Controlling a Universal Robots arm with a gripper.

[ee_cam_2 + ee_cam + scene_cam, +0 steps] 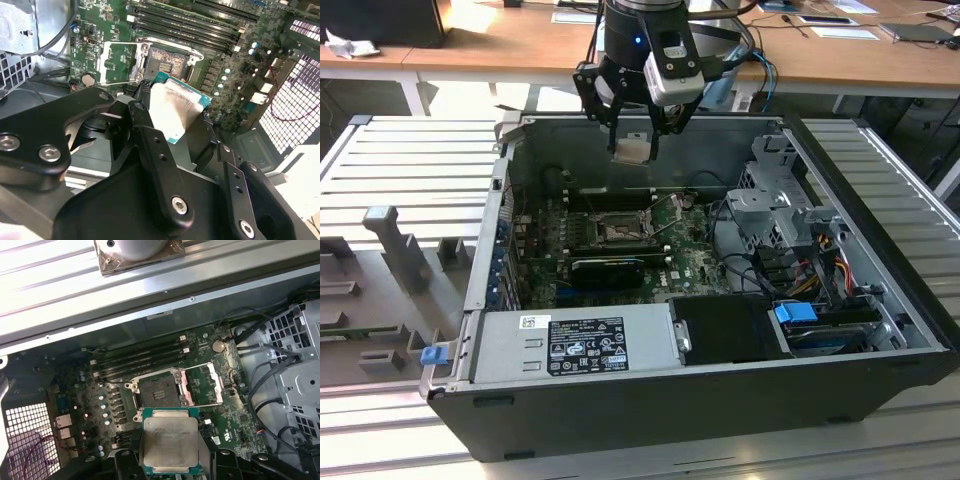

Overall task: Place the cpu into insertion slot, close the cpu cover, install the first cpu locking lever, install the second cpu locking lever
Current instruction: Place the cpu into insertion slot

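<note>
CPU [170, 440], the only one about, hangs level over the open computer case [650, 420]. The end effector [634, 135] is clenched on its edges, presumably so the underside is not touched. Below it, toward the far wall, the single insertion slot [159, 391] lies bare because its one CPU cover [216, 385] is swung open beside it.
</note>
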